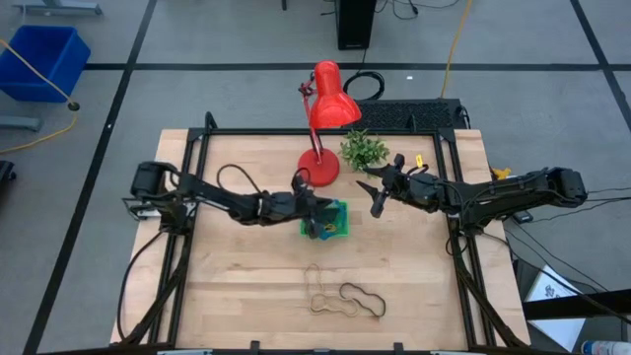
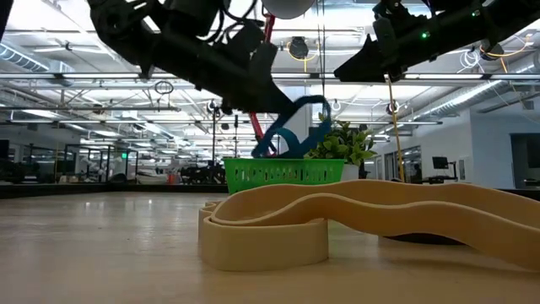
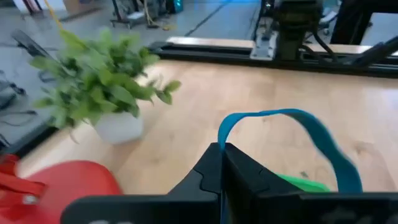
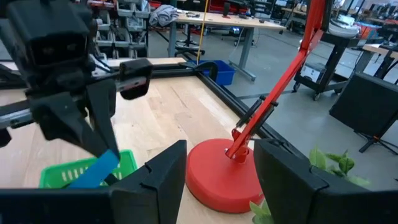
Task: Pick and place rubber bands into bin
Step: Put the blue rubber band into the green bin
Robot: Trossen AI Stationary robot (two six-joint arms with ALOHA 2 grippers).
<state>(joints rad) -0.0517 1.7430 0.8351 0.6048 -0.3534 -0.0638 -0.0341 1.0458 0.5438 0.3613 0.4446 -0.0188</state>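
My left gripper [image 1: 317, 211] is over the small green bin [image 1: 337, 223] and is shut on a blue rubber band [image 2: 292, 127], whose loop also shows in the left wrist view [image 3: 292, 118]. The bin stands on the table beside the red lamp's base [image 1: 319, 174]. A tan band [image 1: 321, 296] and a black band [image 1: 363, 299] lie flat on the table nearer the front; the tan one fills the low view's foreground [image 2: 363, 215]. My right gripper [image 1: 379, 200] is open and empty, above the table to the right of the bin, and its wrist view [image 4: 221, 180] looks at the lamp base. My left gripper pinches the blue band at one end of its loop [image 3: 222, 132] between its two shut fingers [image 3: 208, 171]. The fingers slant down from the table's left. The rest of the loop arcs out past the fingertips and hangs over the bin [image 2: 284, 171]; whether its lower end touches the bin I cannot tell.
The red desk lamp [image 1: 331, 99] and a small potted plant [image 1: 364, 149] stand just behind the bin. Black frame rails [image 1: 463, 266] run along the table's sides. Bare wood lies left and front of the bin.
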